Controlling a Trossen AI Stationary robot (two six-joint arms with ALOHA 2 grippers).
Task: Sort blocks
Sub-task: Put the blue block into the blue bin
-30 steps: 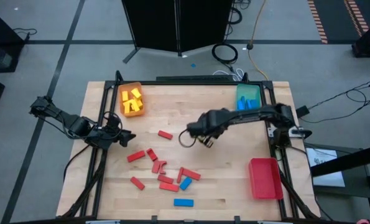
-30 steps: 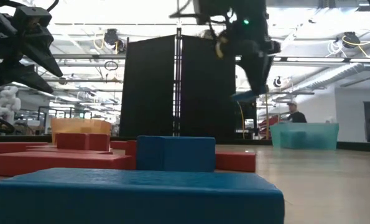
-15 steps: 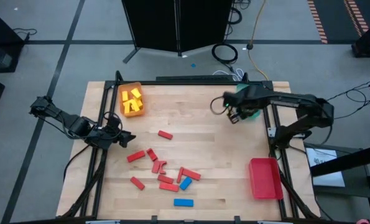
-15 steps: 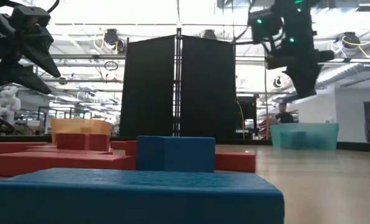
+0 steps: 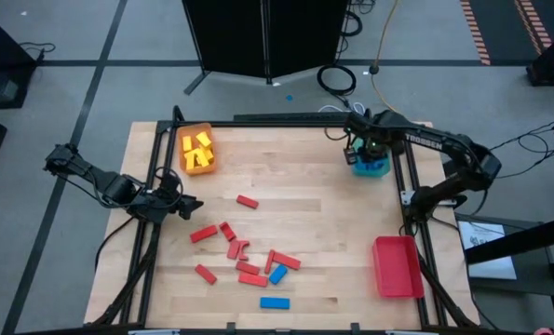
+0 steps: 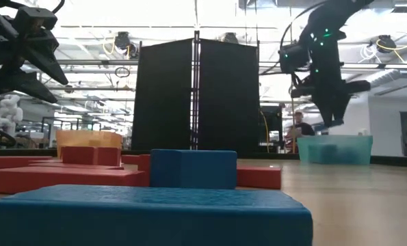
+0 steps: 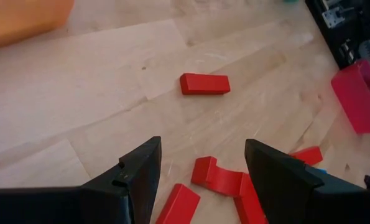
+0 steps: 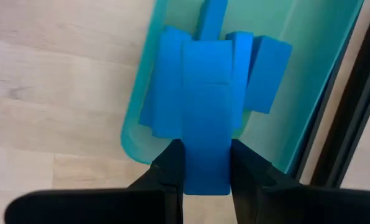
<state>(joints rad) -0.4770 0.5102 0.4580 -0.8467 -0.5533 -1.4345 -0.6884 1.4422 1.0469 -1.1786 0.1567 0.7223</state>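
Note:
My right gripper (image 5: 368, 152) hangs over the teal tray (image 8: 309, 81) at the table's far right, shut on a blue block (image 8: 206, 112). Several more blue blocks (image 8: 265, 68) lie in that tray. My left gripper (image 5: 191, 204) waits open above the table's left edge, nothing between its fingers (image 7: 138, 180). Red blocks (image 5: 235, 247) lie loose in the near middle of the table, one (image 5: 248, 201) apart from them. Two blue blocks (image 5: 277, 274) (image 5: 275, 302) lie flat near the front. Yellow blocks (image 5: 197, 149) lie in the orange tray (image 5: 185, 128) at the far left. My right gripper pinches the blue block's two long sides (image 8: 206, 177) between its two fingers. The fingers come from above, pointing down, and lie across the block. The block hangs clear, above the blue blocks in the teal tray.
A red tray (image 5: 396, 266) stands at the near right. A black metal frame (image 5: 409, 200) runs along the table's edges. In the low view a blue block (image 6: 193, 169) and red blocks (image 6: 66, 178) fill the foreground; a person (image 6: 299, 126) stands in the room behind.
My right gripper has carried the blue block from over the table's middle toward the far right edge, to above the teal tray, rolling about its own axis on the way and staying shut on the block.

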